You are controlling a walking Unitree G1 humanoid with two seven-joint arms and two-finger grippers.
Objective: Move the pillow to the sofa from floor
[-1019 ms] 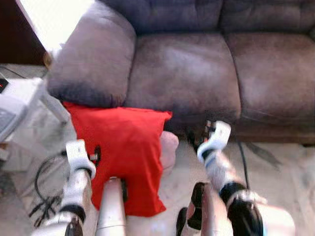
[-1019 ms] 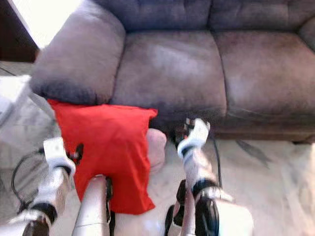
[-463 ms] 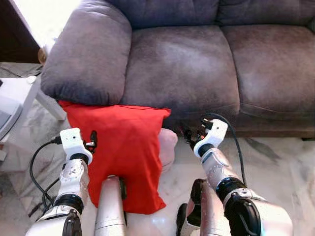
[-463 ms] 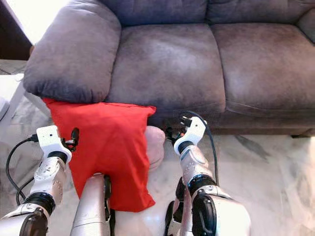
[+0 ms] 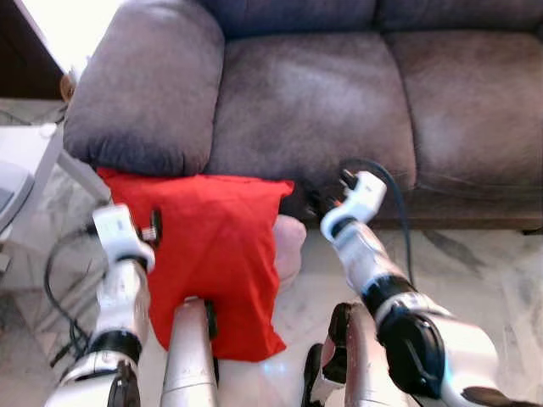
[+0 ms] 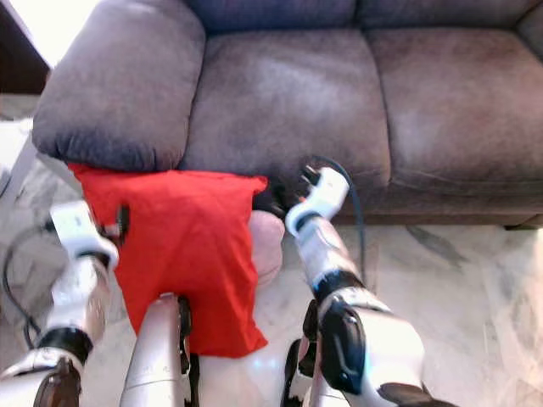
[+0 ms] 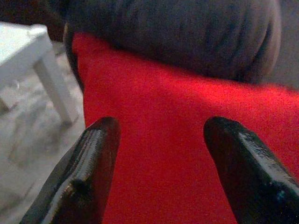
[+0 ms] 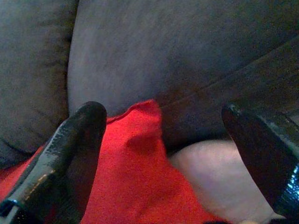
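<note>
Both tools spread, left tool, right tool, flanking red pillow

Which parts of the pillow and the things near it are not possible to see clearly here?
- Red pillow: lower middle hidden by the robot's leg, eye views.
- Pink thing beside it: mostly behind the pillow; unidentifiable.
- Sofa: backrest and right end cut off by the frame edges.
- White table: cut off, left wrist view.

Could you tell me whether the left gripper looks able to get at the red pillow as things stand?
Probably yes: the left gripper is open, facing the red pillow with nothing between them.
</note>
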